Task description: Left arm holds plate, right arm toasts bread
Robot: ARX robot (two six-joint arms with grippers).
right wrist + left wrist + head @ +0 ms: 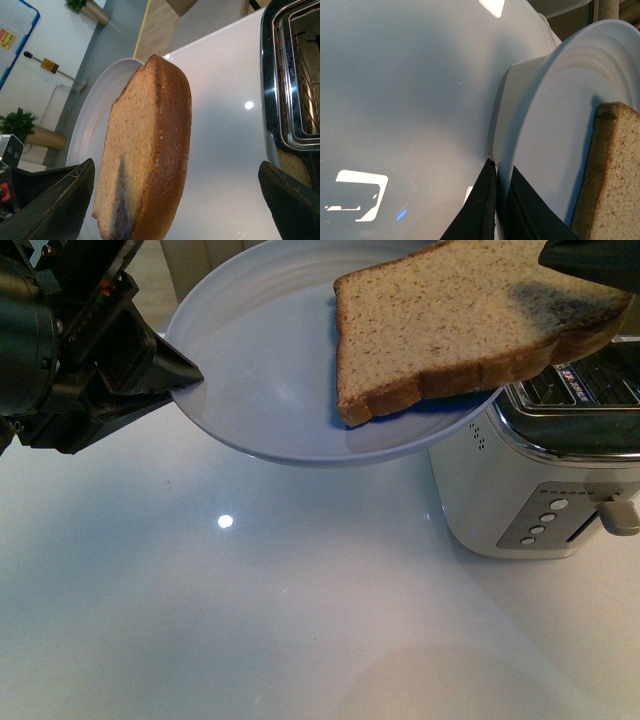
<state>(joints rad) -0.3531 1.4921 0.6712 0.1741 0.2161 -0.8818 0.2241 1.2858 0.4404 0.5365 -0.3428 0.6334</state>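
Left of the toaster (520, 490), the left gripper (190, 375) clamps the plate (250, 370) by its rim, raised off the tabletop. The bread (450, 330) lies across the plate, overhanging toward the toaster. It looks light, soft and crumbly, best pinched gently across its faces. The right gripper (176, 170) straddles it, jaws spread wide.

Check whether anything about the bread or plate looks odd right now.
Yes: the bread has a dark bluish-grey smudge near one end, unlike the rest of the crumb; cause unclear. It also overhangs the rim of the plate toward the toaster.
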